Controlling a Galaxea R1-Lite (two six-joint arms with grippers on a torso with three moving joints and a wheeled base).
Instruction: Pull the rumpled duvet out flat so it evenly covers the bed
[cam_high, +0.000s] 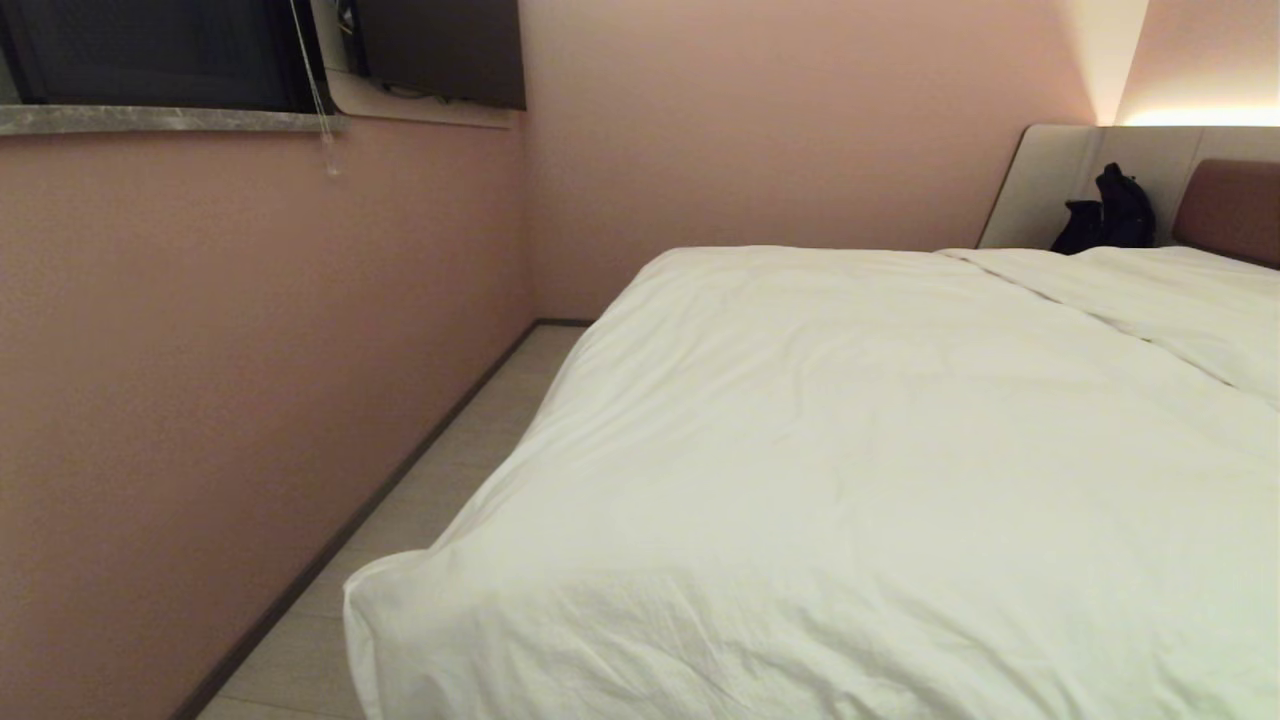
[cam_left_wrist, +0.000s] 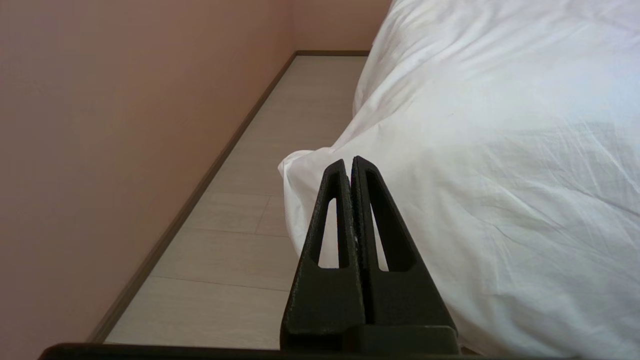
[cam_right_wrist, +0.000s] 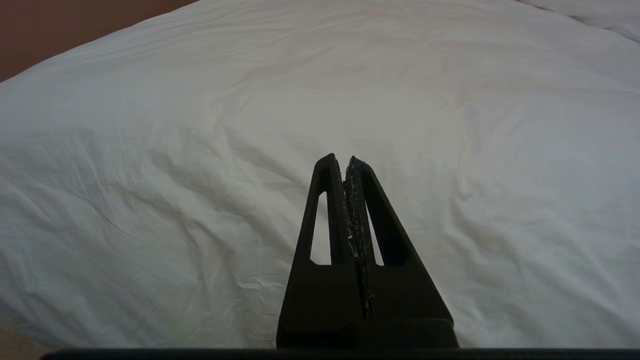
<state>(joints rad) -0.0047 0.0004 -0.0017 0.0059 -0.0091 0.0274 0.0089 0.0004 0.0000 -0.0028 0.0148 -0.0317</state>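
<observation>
The puffy white duvet (cam_high: 820, 450) lies spread over the bed, lightly wrinkled, its near left corner (cam_high: 375, 600) hanging over the bed's edge. At the far right, the bed's reddish-brown headboard (cam_high: 1235, 205) and beige side panel (cam_high: 1045, 180) rise behind it. Neither arm shows in the head view. In the left wrist view my left gripper (cam_left_wrist: 349, 162) is shut and empty, held just short of the duvet (cam_left_wrist: 500, 150) corner. The right wrist view has my right gripper (cam_right_wrist: 342, 160) shut and empty above the duvet (cam_right_wrist: 250, 125) surface.
A strip of pale wood floor (cam_high: 420, 500) runs between the bed and the pink wall (cam_high: 200, 350) on the left. A dark window (cam_high: 150, 50) sits high in that wall. A dark bag (cam_high: 1105, 215) rests by the headboard panel.
</observation>
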